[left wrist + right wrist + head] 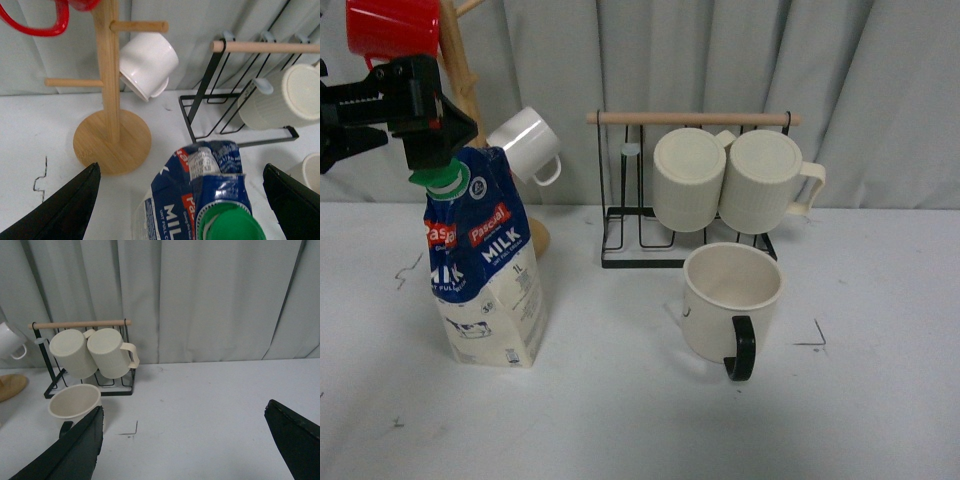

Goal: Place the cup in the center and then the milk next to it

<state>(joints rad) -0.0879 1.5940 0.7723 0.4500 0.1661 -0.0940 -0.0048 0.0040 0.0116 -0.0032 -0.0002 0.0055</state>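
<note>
White tabletop [620,430] — milk [485,270] carton creased, blue-red top, green cap [232,226] — left gripper [180,205], right gripper [182,440]: jaws apart.

The milk carton [485,270] carried the only print that could be read. In the front view, its blue upper part bore a slanted red band [490,224] with the brand "Pascual" in white. Below that stood "MILK" in large white capitals, then "1L". A finer line beneath "MILK" was too small to read. The adjoining face repeated the band, cut off at "Pas". In the left wrist view the milk carton [200,192] showed only "MIL" and "Pa". A small black mark on the cup [730,300] could not be made out.
</note>
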